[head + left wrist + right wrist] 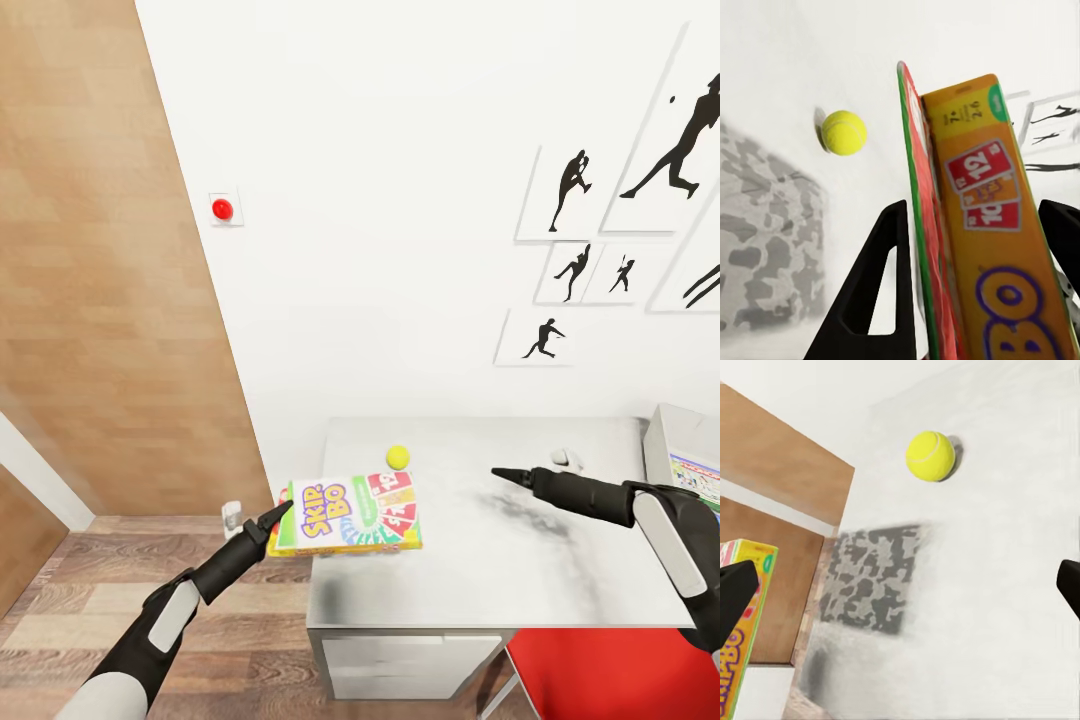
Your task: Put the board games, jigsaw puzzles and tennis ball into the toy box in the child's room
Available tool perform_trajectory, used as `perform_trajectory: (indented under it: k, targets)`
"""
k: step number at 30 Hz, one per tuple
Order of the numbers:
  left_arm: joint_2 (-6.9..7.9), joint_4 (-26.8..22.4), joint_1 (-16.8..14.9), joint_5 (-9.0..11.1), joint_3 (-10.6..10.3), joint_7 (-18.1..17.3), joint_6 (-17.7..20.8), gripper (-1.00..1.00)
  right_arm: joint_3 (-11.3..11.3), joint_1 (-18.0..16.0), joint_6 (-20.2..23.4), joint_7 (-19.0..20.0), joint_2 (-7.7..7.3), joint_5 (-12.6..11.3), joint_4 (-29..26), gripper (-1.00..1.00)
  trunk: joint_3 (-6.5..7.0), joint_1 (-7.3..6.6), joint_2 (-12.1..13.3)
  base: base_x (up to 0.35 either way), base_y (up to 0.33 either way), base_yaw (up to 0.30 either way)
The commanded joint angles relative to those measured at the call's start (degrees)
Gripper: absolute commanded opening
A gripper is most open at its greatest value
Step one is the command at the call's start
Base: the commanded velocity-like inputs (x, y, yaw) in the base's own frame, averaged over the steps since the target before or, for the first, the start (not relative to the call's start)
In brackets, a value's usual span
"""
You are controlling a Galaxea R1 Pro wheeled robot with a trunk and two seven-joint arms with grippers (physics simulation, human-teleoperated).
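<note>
My left gripper (283,514) is shut on the left edge of a yellow-green and red "Skip-Bo" board game (352,514), held flat over the left end of the light grey table (520,560). In the left wrist view the board game (982,247) stands on edge between the black fingers (877,285). The tennis ball (398,457) rests on the table just beyond the game and also shows as the tennis ball (844,132) and the tennis ball (931,455). My right gripper (500,473) hovers over the table's middle, open and holding nothing, its fingers (735,592) spread wide. The toy box (662,440) stands at the right edge, with a printed cover inside.
A small white part of my right wrist shows behind the arm. White cabinet fronts (400,660) sit below the top, with a red surface (610,670) beside them. Wood-plank floor (120,600) lies to the left. The white wall carries black silhouette pictures (570,190) and a red button (222,209).
</note>
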Motion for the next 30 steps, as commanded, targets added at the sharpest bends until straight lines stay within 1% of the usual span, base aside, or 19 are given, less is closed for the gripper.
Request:
perform_trajectory:
  k: [1,5,6,9,10,13,17,22,25,26,29,30]
  targets:
    - [0.0,0.02,-0.04,0.29,0.03,-0.09,0.46,-1.0,-0.07,-0.06,0.33,0.25,0.0,0.12,-0.01,1.0,-0.11,0.03,-0.11,0.0,0.0,0.0]
    - [0.07,0.02,0.01,-0.16,-0.05,-1.05,-0.25,-1.0,-0.16,0.0,2.74,2.7,-0.15,0.14,-0.23,1.0,-0.11,0.03,-0.11,0.0,0.0,0.0]
    - [0.07,0.02,0.01,-0.16,-0.05,-1.05,-0.25,-1.0,-0.16,0.0,2.74,2.7,-0.15,0.14,-0.23,1.0,-0.11,0.03,-0.11,0.0,0.0,0.0]
    - [0.08,0.02,0.03,-1.25,-0.06,-1.37,-0.5,-1.0,-0.23,0.02,4.81,5.0,-0.21,0.25,-0.34,1.0,-0.11,0.03,-0.11,0.0,0.0,0.0]
    - [0.08,0.02,0.03,-1.25,-0.06,-1.37,-0.5,-1.0,-0.23,0.02,4.81,5.0,-0.21,0.25,-0.34,1.0,-0.11,0.03,-0.11,0.0,0.0,0.0]
    - [0.07,0.05,0.03,-2.51,0.01,-1.55,-0.62,-1.0,-0.26,0.04,6.02,6.76,-0.27,0.32,-0.4,1.0,-0.11,0.03,-0.11,0.0,0.0,0.0]
    - [0.01,0.08,0.04,-3.22,0.0,-1.64,-0.7,-1.0,-0.24,0.06,6.23,7.77,-0.3,0.32,-0.45,1.0,-0.11,0.03,-0.11,0.0,0.0,0.0]
    - [-0.04,0.09,0.04,-3.61,0.03,-1.7,-0.78,-1.0,-0.12,0.07,6.23,8.62,-0.32,0.24,-0.83,1.0,-0.11,0.03,-0.11,0.0,0.0,0.0]
    - [-0.08,0.1,0.04,-3.74,0.05,-1.68,-0.81,-1.0,0.0,0.1,6.23,10.23,-0.29,0.18,-1.26,1.0,-0.11,0.03,-0.11,0.0,0.0,0.0]
    - [-0.08,0.1,0.04,-3.74,0.05,-1.68,-0.81,-1.0,0.0,0.1,6.23,10.23,-0.29,0.18,-1.26,1.0,-0.11,0.03,-0.11,0.0,0.0,0.0]
    - [-0.12,0.1,0.04,-3.81,0.06,-1.67,-0.82,-1.0,0.07,0.19,6.23,12.75,-0.3,0.17,-2.01,1.0,-0.11,0.03,-0.11,0.0,0.0,0.0]
    - [-0.12,0.1,0.04,-3.81,0.06,-1.67,-0.82,-1.0,0.07,0.19,6.23,12.75,-0.3,0.17,-2.01,1.0,-0.11,0.03,-0.11,0.0,0.0,0.0]
